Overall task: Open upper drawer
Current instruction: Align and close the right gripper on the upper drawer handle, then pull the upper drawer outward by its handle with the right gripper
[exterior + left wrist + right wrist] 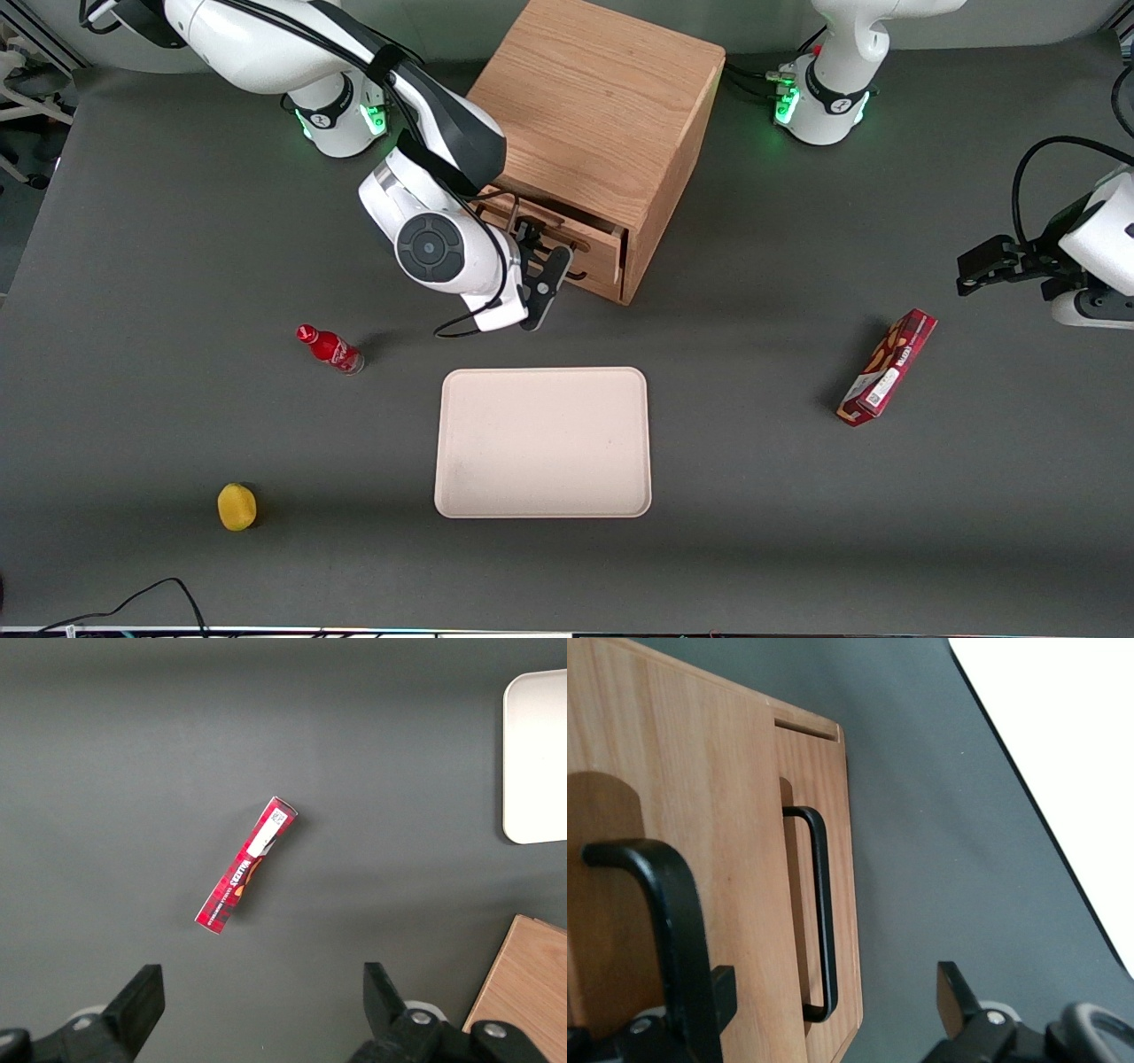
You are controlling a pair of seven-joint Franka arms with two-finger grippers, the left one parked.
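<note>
The oak cabinet [594, 106] stands at the table's back, between the two arm bases. Its upper drawer [595, 252] [700, 797] sticks out a little from the cabinet front, its rim showing from above. The drawer's black bar handle [664, 904] runs close beside one finger [719, 992]. My gripper [542, 266] [837, 988] is open in front of the drawers, one finger hooked behind the upper drawer's handle. Between its fingers lie the drawer front's edge and the lower drawer [837, 815] with its own handle [822, 904].
A beige tray [542, 441] [1063, 744] lies nearer the front camera than the cabinet. A red bottle [330, 348] and a yellow fruit [236, 506] lie toward the working arm's end. A red snack box [888, 367] [246, 865] lies toward the parked arm's end.
</note>
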